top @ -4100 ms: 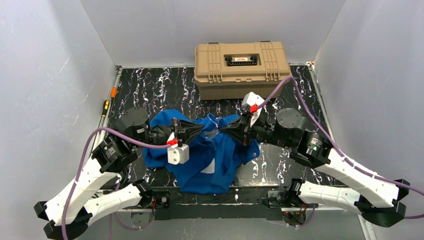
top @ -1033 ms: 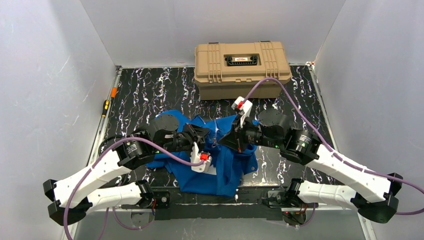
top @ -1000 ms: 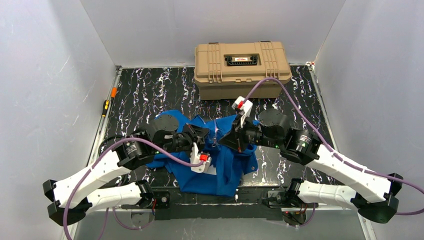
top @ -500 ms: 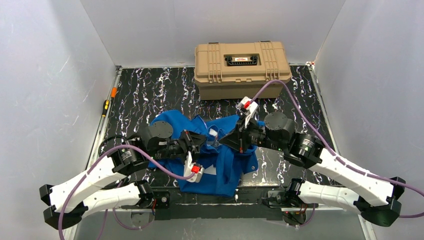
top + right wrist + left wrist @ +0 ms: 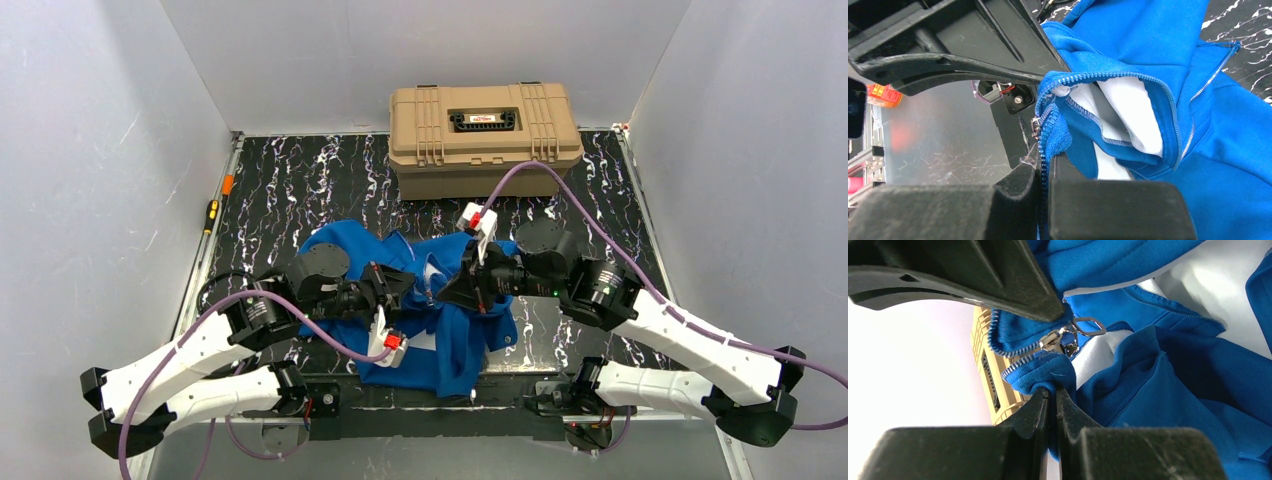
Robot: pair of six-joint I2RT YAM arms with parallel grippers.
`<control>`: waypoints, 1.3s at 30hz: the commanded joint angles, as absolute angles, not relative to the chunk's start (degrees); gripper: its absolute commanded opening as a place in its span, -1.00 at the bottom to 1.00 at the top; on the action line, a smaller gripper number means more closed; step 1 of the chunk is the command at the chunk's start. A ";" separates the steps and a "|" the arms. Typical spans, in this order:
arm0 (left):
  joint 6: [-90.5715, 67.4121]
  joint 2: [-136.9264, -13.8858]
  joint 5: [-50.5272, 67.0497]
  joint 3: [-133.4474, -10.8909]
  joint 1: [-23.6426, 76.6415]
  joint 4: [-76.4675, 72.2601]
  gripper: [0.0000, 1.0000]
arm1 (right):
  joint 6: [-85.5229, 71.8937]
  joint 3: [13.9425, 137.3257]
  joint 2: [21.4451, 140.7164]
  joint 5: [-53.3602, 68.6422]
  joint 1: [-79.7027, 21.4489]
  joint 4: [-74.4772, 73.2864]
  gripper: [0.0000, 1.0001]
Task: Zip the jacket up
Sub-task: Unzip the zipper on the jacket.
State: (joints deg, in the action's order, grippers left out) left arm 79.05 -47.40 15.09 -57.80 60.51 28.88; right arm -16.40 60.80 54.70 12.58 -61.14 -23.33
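The royal-blue jacket (image 5: 452, 338) lies bunched at the table's near middle, its white lining (image 5: 1128, 115) showing. My left gripper (image 5: 407, 284) is shut on one front edge lined with zipper teeth (image 5: 1053, 390). Just beyond its tips sit the metal zipper slider (image 5: 1058, 341) and its pull ring (image 5: 1088, 326). My right gripper (image 5: 446, 291) faces it from the right, shut on the other zipper edge (image 5: 1045, 162). The two grippers' tips almost meet above the jacket. In each wrist view the other gripper's black finger fills the top left.
A tan hard case (image 5: 483, 135) stands at the back of the marbled black table (image 5: 300, 180). A screwdriver (image 5: 211, 213) and an orange piece (image 5: 228, 184) lie along the left rim. Grey walls enclose three sides.
The right gripper has shifted a little left and toward me, pulling its jacket edge closer to the left gripper. The left arm has barely moved. Both grips have held.
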 commanded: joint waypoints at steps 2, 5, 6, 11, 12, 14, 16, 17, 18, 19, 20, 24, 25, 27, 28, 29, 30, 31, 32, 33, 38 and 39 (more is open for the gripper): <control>80.71 -46.59 16.53 -57.63 60.82 29.26 -1.00 | -15.72 65.36 54.58 12.60 -61.17 -22.22 -0.97; 81.87 -46.55 16.50 -57.32 61.07 29.56 -1.00 | -18.41 64.44 54.05 11.04 -61.17 -20.32 -0.97; 82.44 -46.50 16.52 -57.21 61.20 29.68 -1.00 | -19.32 63.96 53.79 10.78 -61.17 -19.49 -0.97; 85.19 -46.58 16.47 -56.96 61.74 30.37 -1.00 | -21.71 61.74 53.08 9.82 -61.17 -17.89 -0.97; 85.63 -46.54 16.70 -56.89 61.95 30.66 -1.00 | -22.00 61.42 52.82 9.38 -61.17 -17.35 -0.97; 86.91 -46.43 16.89 -56.65 62.19 31.47 -1.00 | -22.34 61.06 52.57 8.68 -61.17 -16.53 -0.97; 87.47 -46.47 16.73 -56.42 62.56 31.72 -1.00 | -22.56 61.04 52.72 7.43 -61.17 -16.78 -0.97; 87.27 -46.49 16.52 -56.54 62.62 31.68 -1.00 | -22.78 60.89 52.62 6.61 -61.17 -16.93 -0.97; 87.08 -46.64 16.26 -56.64 62.66 31.68 -1.00 | -23.12 60.35 52.19 5.85 -61.17 -16.39 -0.97; 87.02 -46.79 16.02 -56.68 62.74 31.65 -1.00 | -23.84 59.60 51.60 4.80 -61.17 -15.53 -0.97; 87.01 -46.88 15.58 -56.67 62.87 31.58 -1.00 | -24.38 58.73 51.05 3.93 -61.17 -14.56 -0.97; 86.48 -47.74 13.63 -56.60 63.17 30.87 -1.00 | -25.48 56.47 50.49 3.10 -61.17 -11.71 -0.97; 86.37 -48.01 13.10 -56.60 63.23 30.85 -1.00 | -25.50 55.96 50.43 3.73 -61.17 -11.02 -0.97; 86.22 -48.30 12.40 -56.60 63.19 30.85 -1.00 | -25.01 55.71 50.31 5.39 -61.17 -10.79 -0.97; 86.29 -48.31 12.32 -56.46 63.19 30.82 -1.00 | -24.64 56.16 50.28 5.35 -61.17 -11.49 -0.97; 86.31 -48.26 12.31 -56.24 63.19 30.85 -1.00 | -24.16 56.69 50.27 5.10 -61.17 -12.62 -0.97; 86.35 -48.18 12.30 -56.04 63.19 30.87 -1.00 | -23.58 57.33 50.21 4.95 -61.17 -13.68 -0.97; 86.53 -48.06 12.43 -55.70 63.19 30.87 -1.00 | -23.12 58.02 50.07 4.59 -61.17 -14.50 -0.97; 86.64 -47.85 12.64 -55.38 63.19 30.85 -1.00 | -22.62 58.58 49.91 4.48 -61.17 -15.06 -0.97; 86.60 -47.74 12.67 -55.03 63.19 30.92 -1.00 | -22.41 59.07 49.76 4.56 -61.17 -15.51 -0.97; 85.38 -47.85 11.89 -54.50 63.19 31.22 -1.00 | -21.86 60.04 49.79 8.10 -61.17 -16.65 -0.97; 83.87 -48.02 11.54 -54.86 63.19 30.97 -1.00 | -21.76 59.99 49.92 8.32 -61.17 -17.70 -0.97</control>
State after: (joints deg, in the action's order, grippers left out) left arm 86.32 -48.16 12.47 -54.98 62.85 29.85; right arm -22.46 56.42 51.20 5.78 -61.14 -19.70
